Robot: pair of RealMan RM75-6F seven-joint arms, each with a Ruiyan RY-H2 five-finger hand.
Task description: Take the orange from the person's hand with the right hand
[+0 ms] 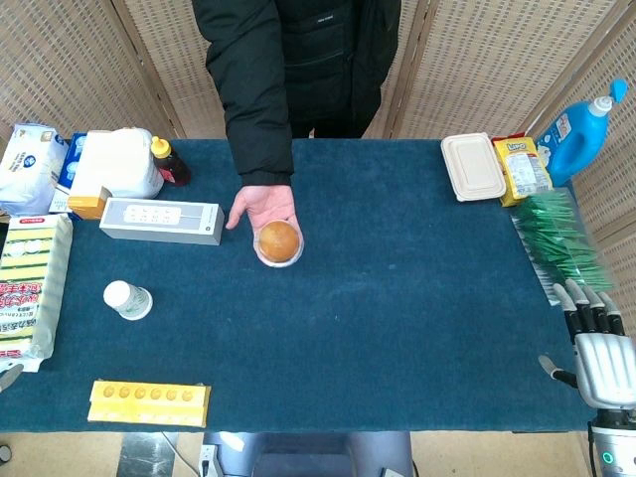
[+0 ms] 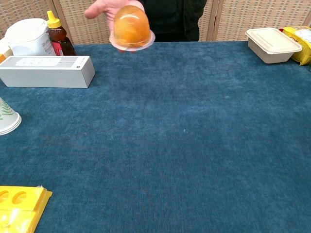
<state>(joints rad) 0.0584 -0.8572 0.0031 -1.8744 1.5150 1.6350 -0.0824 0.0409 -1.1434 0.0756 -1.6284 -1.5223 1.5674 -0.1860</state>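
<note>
A person in a black jacket stands behind the table and holds out an orange [image 1: 279, 239] in a clear domed cup on an upturned palm [image 1: 258, 207]. In the chest view the orange [image 2: 131, 25] hangs above the far edge of the blue cloth, the palm [image 2: 104, 8] behind it. My right hand [image 1: 599, 348] hovers over the table's right front corner, far from the orange, fingers stretched out and apart, holding nothing. It does not show in the chest view. My left hand is out of both views but for a fingertip at the left edge of the head view.
A grey power strip box [image 1: 161, 221] lies just left of the person's hand. A white cup [image 1: 127, 299] and a yellow tray [image 1: 149, 402] sit front left. A lidded food box [image 1: 473, 167], snack bag [image 1: 524, 167], blue detergent bottle [image 1: 581, 130] and green packets [image 1: 556, 238] line the right side.
</note>
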